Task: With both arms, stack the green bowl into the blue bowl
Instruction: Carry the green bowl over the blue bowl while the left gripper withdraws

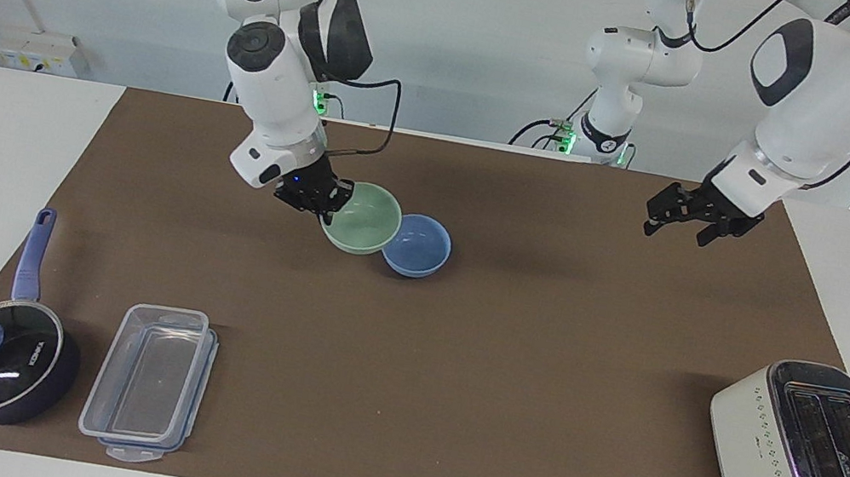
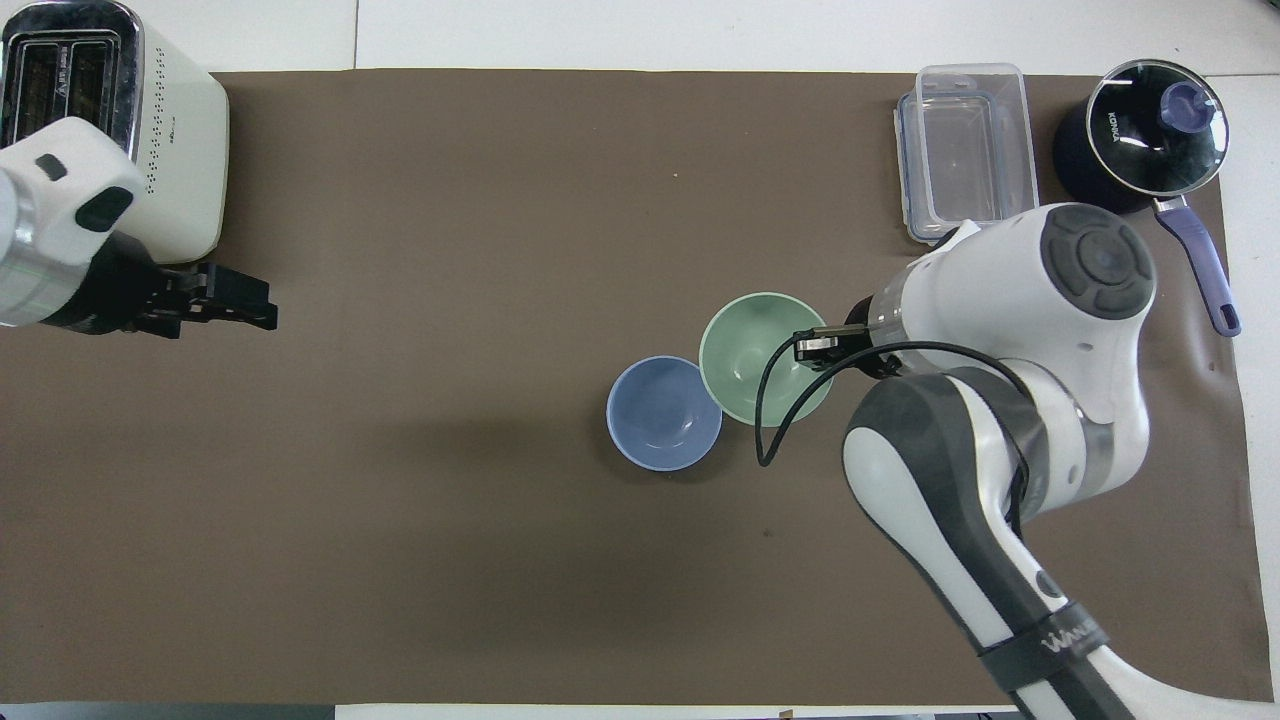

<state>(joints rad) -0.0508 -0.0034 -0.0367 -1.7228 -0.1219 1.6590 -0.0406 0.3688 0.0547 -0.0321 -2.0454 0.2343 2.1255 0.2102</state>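
The blue bowl [image 1: 423, 247] stands upright on the brown mat [image 1: 453, 381] near its middle; it also shows in the overhead view [image 2: 663, 412]. My right gripper [image 1: 320, 202] is shut on the rim of the green bowl [image 1: 364, 218] and holds it slightly tilted well above the mat. The green bowl is beside the blue bowl, toward the right arm's end, and overlaps the blue bowl's rim. In the overhead view the green bowl [image 2: 755, 355] and right gripper [image 2: 815, 345] show the same. My left gripper [image 1: 675, 231] is open and empty, raised over the mat toward the left arm's end [image 2: 250, 305].
A cream toaster [image 1: 811, 459] stands at the mat's corner farthest from the robots at the left arm's end. A clear plastic container [image 1: 150, 383] and a dark lidded saucepan [image 1: 2, 366] stand at the right arm's end, farther from the robots than the bowls.
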